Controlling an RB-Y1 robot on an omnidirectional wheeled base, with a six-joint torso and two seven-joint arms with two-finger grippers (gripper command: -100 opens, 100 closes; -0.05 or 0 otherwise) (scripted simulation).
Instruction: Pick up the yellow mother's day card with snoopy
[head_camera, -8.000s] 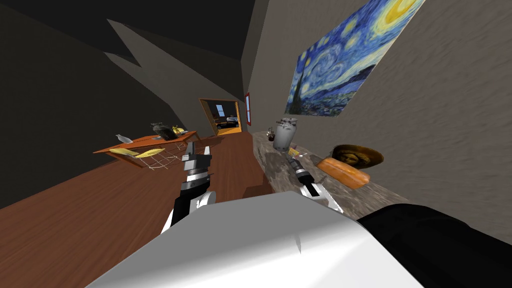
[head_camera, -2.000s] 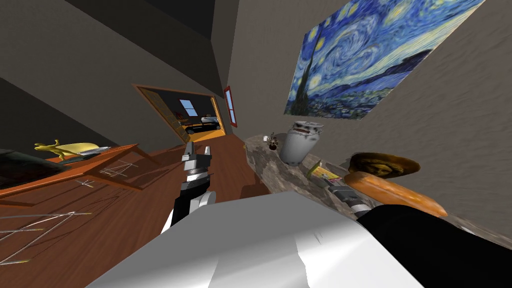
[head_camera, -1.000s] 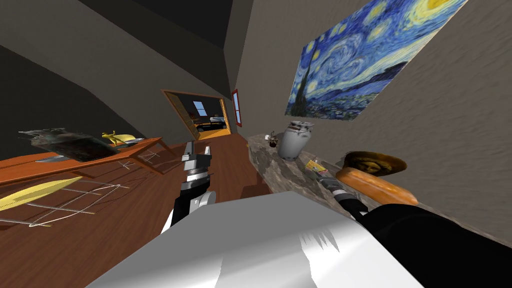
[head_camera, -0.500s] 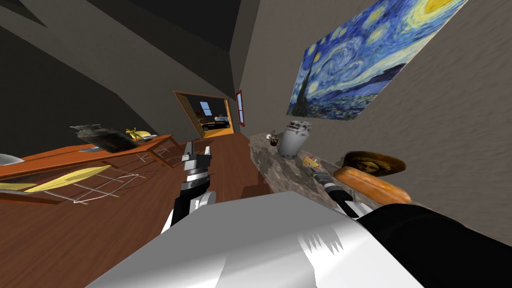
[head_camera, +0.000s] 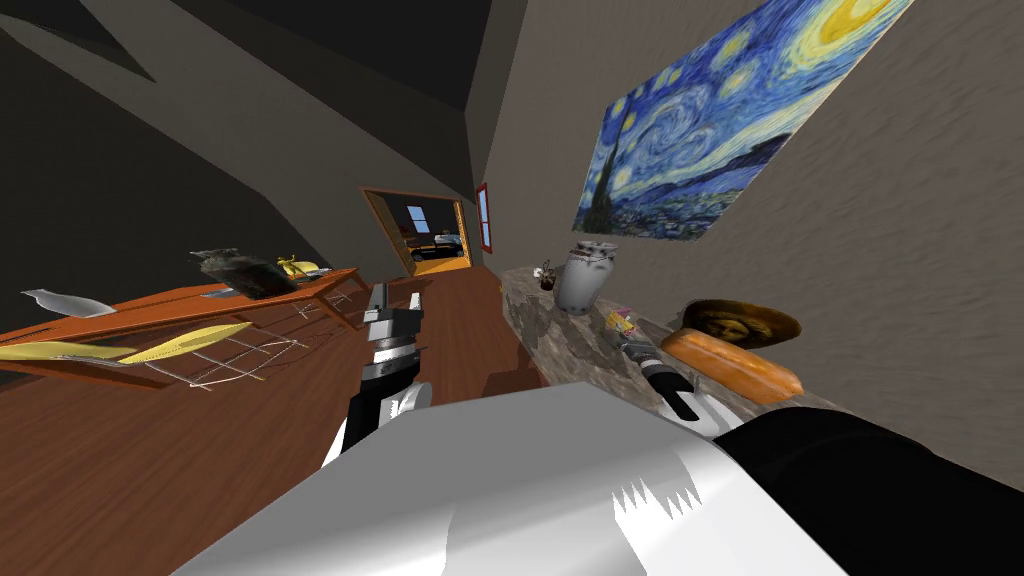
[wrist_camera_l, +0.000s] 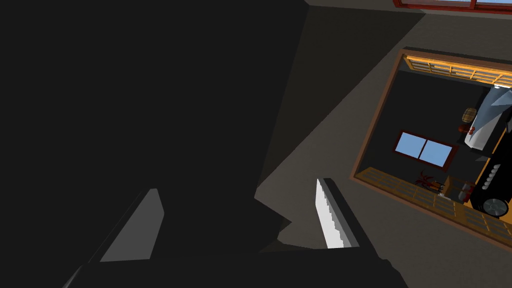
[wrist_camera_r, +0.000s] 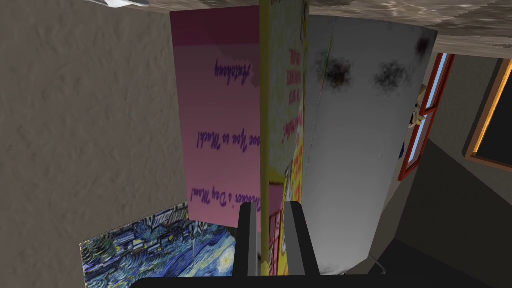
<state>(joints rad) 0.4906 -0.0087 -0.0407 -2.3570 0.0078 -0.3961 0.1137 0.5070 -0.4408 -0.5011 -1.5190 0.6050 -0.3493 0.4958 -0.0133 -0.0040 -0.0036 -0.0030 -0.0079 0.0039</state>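
Observation:
The yellow card (wrist_camera_r: 265, 125) stands on edge, part open, with a pink inner page (wrist_camera_r: 220, 125) bearing purple script. My right gripper (wrist_camera_r: 271, 207) is shut on its upper edge, one finger on each side of the yellow fold. In the head view the card (head_camera: 621, 321) is a small yellow patch on the stone-topped shelf (head_camera: 555, 335), with the right gripper (head_camera: 630, 338) at it. My left gripper (head_camera: 396, 292) hangs open over the wooden floor, with nothing between its fingers (wrist_camera_l: 327, 220).
A grey milk can (head_camera: 584, 278) stands just beyond the card, close beside it (wrist_camera_r: 355, 150). An orange loaf-shaped object (head_camera: 735, 365) and a dark round plate (head_camera: 742, 322) sit by the wall. A wooden table (head_camera: 180, 305) stands left and a doorway (head_camera: 420, 232) lies ahead.
My head camera has swung, so the table and doorway sit further right in the picture. The right gripper's fingers have drawn in onto the card. The left arm has not moved.

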